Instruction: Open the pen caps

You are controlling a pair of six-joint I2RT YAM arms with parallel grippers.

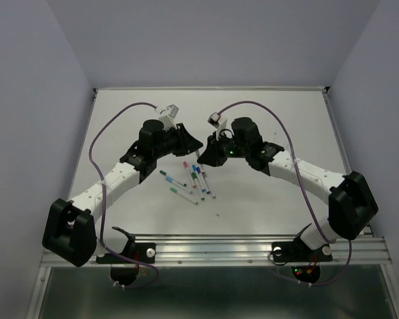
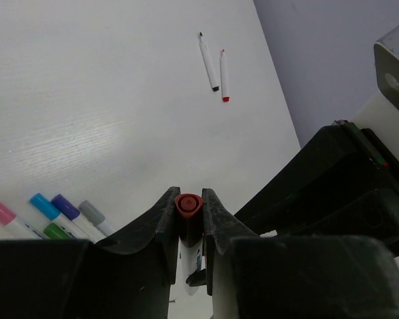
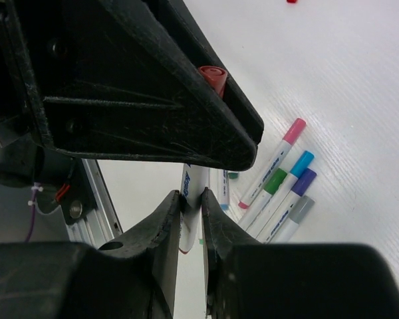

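My left gripper [image 2: 188, 214] is shut on the dark red pen cap [image 2: 188, 205] of a pen held above the table. My right gripper [image 3: 191, 199] is shut on the same pen's white barrel [image 3: 195, 181], just below the left fingers [image 3: 186, 113]. The cap's end [image 3: 213, 76] sticks out beside those fingers, and the cap looks seated on the barrel. In the top view the two grippers [image 1: 195, 147] [image 1: 204, 157] meet tip to tip at the table's middle. Capped pens lie below: pink [image 3: 294, 129], blue [image 3: 302, 161], green [image 3: 276, 179], purple [image 3: 305, 181], grey [image 3: 302, 207].
Several pens lie in a loose group [image 1: 189, 183] just in front of the grippers. Two uncapped pens [image 2: 208, 63] [image 2: 224, 76] lie side by side farther off. The metal rail [image 1: 213, 249] runs along the near edge. Walls close in the table.
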